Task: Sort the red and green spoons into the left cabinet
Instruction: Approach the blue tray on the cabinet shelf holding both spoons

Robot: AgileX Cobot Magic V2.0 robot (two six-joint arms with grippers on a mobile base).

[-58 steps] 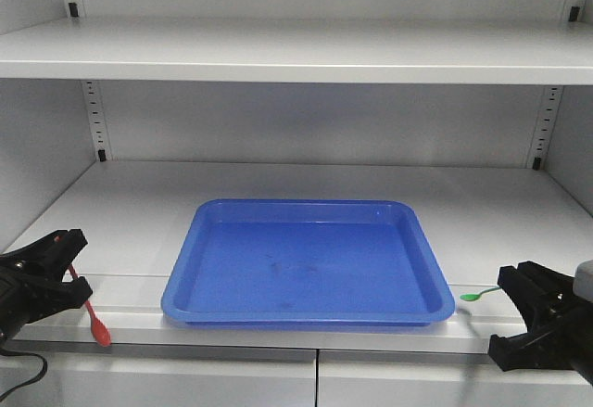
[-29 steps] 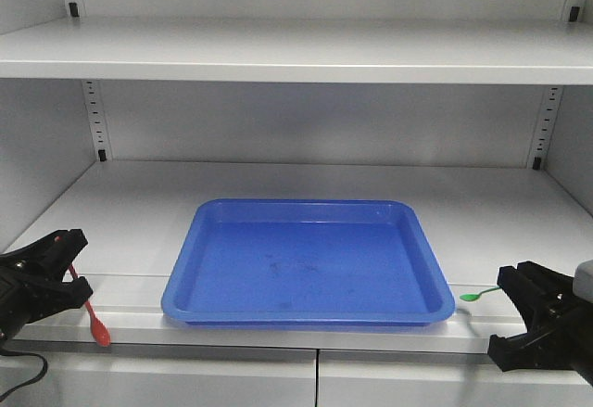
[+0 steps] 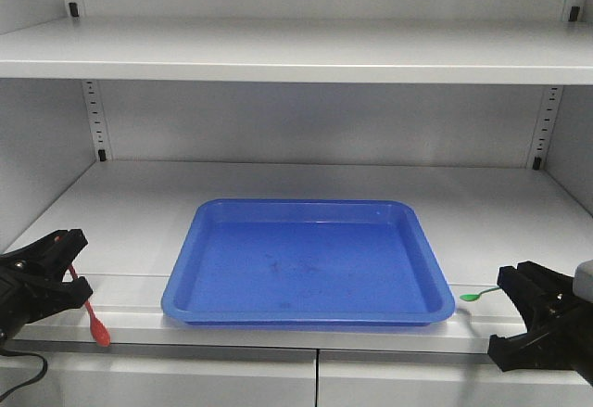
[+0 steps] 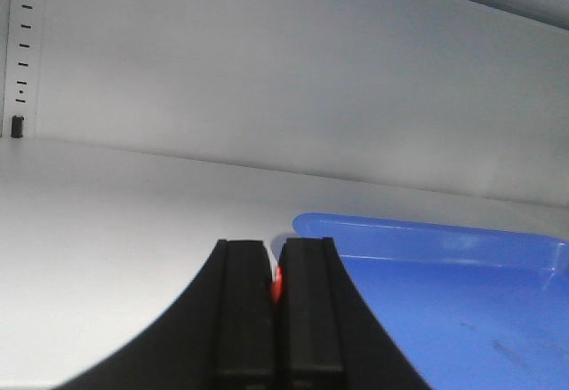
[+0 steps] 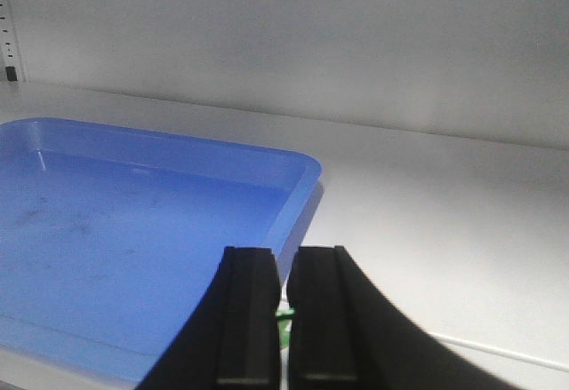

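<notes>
From the front, my left fingers (image 3: 67,263) pinch the thin red spoon (image 3: 91,316) over the shelf's (image 3: 278,180) front-left edge; my right fingers (image 3: 519,310) nip the green spoon (image 3: 479,294) beside the glossy blue tray (image 3: 306,314). Left wrist: fingers nearly closed on red plastic (image 4: 276,283). Right wrist: green sliver (image 5: 284,313) clamped. The slick handles could pivot or slip.

Even, soft, diffuse light, slightly cool; front view sharp, no glare. Faint shade under the upper shelf (image 3: 296,59) on the back wall. My blue tray (image 3: 306,263) throws a thin shadow along its front edge. Wrist views are softer: my left gripper (image 4: 276,314) and right gripper (image 5: 283,319) fingers are dark, blurred silhouettes; mild sheen on the tray floor.
</notes>
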